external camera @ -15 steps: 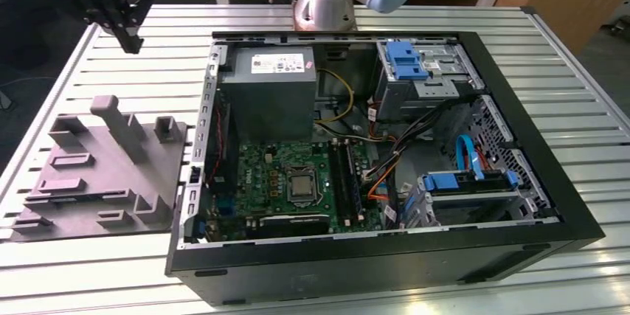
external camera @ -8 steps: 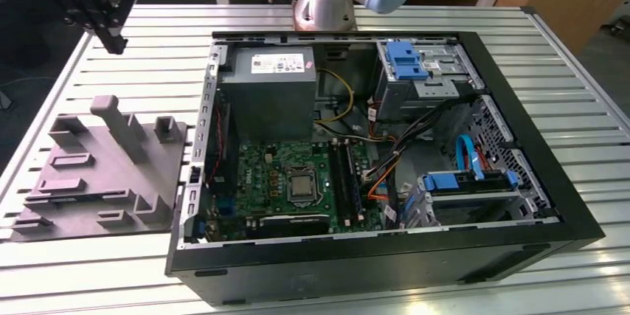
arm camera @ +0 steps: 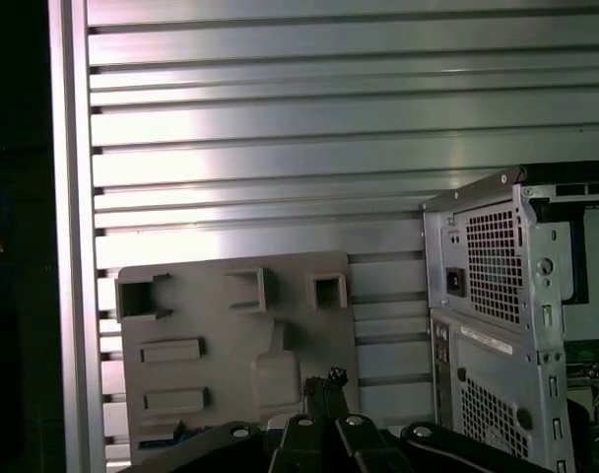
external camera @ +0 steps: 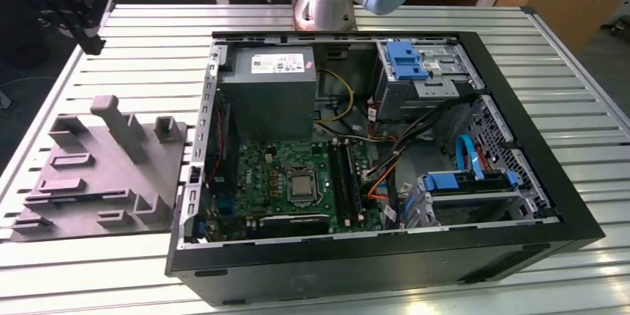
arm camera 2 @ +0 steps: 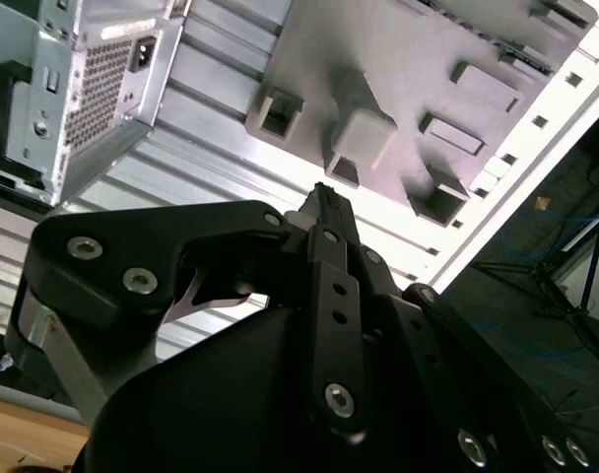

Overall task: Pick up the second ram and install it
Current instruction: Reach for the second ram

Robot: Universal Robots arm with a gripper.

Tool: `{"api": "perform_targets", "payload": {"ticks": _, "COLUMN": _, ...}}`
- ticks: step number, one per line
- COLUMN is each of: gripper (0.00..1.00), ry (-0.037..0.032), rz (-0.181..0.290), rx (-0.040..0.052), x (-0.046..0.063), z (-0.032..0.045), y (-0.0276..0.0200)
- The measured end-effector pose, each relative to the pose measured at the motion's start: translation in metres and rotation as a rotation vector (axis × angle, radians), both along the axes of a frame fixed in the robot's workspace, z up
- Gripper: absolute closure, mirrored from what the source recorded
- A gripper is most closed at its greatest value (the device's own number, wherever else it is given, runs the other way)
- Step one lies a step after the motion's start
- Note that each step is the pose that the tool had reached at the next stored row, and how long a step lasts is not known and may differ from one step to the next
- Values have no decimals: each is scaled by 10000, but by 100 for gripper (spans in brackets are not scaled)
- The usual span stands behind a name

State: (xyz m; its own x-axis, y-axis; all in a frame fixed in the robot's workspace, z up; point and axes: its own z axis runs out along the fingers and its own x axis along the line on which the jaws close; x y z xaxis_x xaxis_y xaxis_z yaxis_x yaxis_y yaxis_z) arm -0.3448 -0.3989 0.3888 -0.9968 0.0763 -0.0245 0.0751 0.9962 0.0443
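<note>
The second ram (arm camera: pixel 171 432) is hard to pick out from where I stand. My best guess is the dark-blue sliver on the grey tray (arm camera: pixel 231 335), half hidden behind the links of the gripper (arm camera: pixel 324 382) in the first wrist view. If that is it, its long axis runs parallel to the tray's two long slots, with one end toward the computer case (external camera: pixel 394 256). The tray lies flat on the slatted table (external camera: pixel 128 57), just beside the case on the exterior view's left. In the exterior view the gripper (external camera: pixel 94 43) hangs high at the far left, well apart from tray and case. Its fingertips look drawn together, holding nothing.
</note>
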Motion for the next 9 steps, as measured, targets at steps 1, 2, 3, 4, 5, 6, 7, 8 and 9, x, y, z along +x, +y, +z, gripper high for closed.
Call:
{"api": "perform_targets", "payload": {"ticks": 1, "gripper": 90, "ry": 0, "rz": 1, "rx": 0, "x": -35, "z": -1, "y": 0}}
{"api": "perform_targets", "payload": {"ticks": 2, "gripper": 90, "ry": -1, "rz": 1, "rx": 0, "x": -72, "z": -3, "y": 0}}
{"api": "perform_targets", "payload": {"ticks": 3, "gripper": 90, "ry": 0, "rz": 1, "rx": 0, "x": -103, "z": -4, "y": 0}}
{"api": "perform_targets", "payload": {"ticks": 4, "gripper": 90, "ry": -1, "rz": 1, "rx": 1, "x": -133, "z": -6, "y": 0}}
{"api": "perform_targets", "payload": {"ticks": 5, "gripper": 90, "ry": 0, "rz": 1, "rx": 0, "x": -160, "z": -6, "y": 0}}
{"api": "perform_targets", "payload": {"ticks": 6, "gripper": 90, "ry": 0, "rz": 1, "rx": 0, "x": -188, "z": -7, "y": 0}}
{"api": "perform_targets", "payload": {"ticks": 7, "gripper": 90, "ry": 0, "rz": 0, "rx": 0, "x": -216, "z": -8, "y": 0}}
{"api": "perform_targets", "payload": {"ticks": 8, "gripper": 90, "ry": 0, "rz": 0, "rx": 0, "x": -243, "z": -10, "y": 0}}
{"api": "perform_targets", "payload": {"ticks": 9, "gripper": 90, "ry": 0, "rz": 0, "rx": 0, "x": -270, "z": -11, "y": 0}}
